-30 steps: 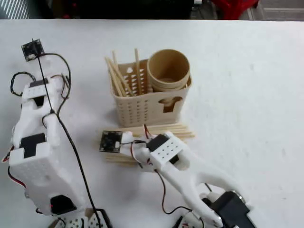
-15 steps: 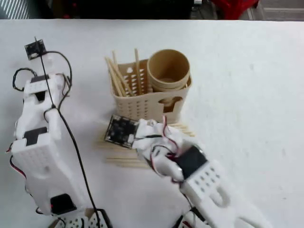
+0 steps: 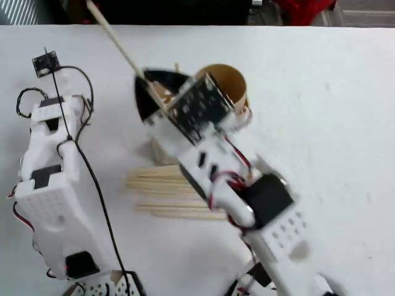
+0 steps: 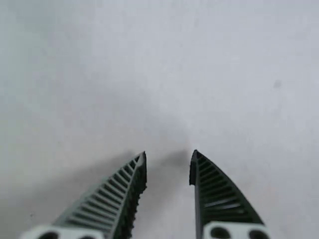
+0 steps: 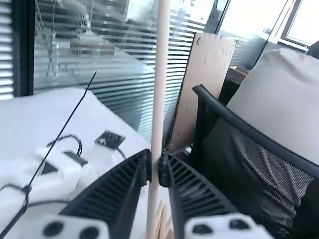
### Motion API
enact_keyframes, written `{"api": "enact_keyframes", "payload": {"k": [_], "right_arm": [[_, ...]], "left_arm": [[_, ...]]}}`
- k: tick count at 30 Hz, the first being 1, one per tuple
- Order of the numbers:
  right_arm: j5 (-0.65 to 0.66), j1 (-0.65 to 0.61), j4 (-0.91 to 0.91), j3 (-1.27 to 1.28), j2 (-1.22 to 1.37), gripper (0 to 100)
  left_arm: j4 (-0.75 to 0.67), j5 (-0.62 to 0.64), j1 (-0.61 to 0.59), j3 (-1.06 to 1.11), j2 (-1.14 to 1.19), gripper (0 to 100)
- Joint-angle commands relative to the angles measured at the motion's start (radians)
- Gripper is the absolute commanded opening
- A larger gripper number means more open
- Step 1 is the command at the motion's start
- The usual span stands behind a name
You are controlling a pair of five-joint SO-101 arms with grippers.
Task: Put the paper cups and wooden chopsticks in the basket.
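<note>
Now, closest in on the left: catches the left gripper [image 4: 168, 159] with jaws spread and nothing between them, over the white table [image 4: 199, 59]. Next, a loose pile of pale wooden chopsticks [image 3: 166, 191] lying flat on the table, just in front of the cream perforated plastic basket [image 3: 159, 151]. Inside that basket, standing upright, a brown paper cup [image 3: 233, 79]. Above the basket, pinched tight in the right gripper [image 5: 153, 172], one long wooden chopstick [image 3: 114, 38], slanting off toward the far left.

Matt white worktop [image 3: 327, 111]; pale bare-wood chopsticks [image 3: 170, 188]; matt tan paper cup [image 3: 233, 79]; right hand [image 5: 153, 167] with dark, ribbed plastic fingers [image 5: 117, 191].
</note>
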Motion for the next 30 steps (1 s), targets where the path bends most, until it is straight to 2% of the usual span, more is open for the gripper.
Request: {"api": "enact_keyframes", "payload": {"k": [1,10,16,21,23,26,30], "right_arm": [[-0.012,-0.008,-0.17,-0.058,0.102,1.5],[-0.012,0.015,-0.188,-0.06,0.22,2.0],[-0.02,0.067,-0.17,-0.055,0.222,14.2],[-0.02,0.071,-0.113,-0.06,0.22,14.4],[-0.02,0.067,-0.056,-0.061,0.202,11.7],[-0.012,0.054,0.093,-0.052,0.139,1.1],[-0.011,0.047,0.378,-0.058,0.041,7.6]], "left_arm": [[0.006,-0.008,0.005,-0.048,-0.01,16],[0.006,-0.008,0.005,-0.052,-0.01,16],[0.006,-0.008,0.005,-0.052,-0.01,16],[0.006,-0.008,0.005,-0.052,-0.01,16],[0.006,-0.008,0.005,-0.052,-0.01,16],[0.006,-0.008,0.005,-0.052,-0.01,16],[0.006,-0.008,0.005,-0.052,-0.01,16]]}}
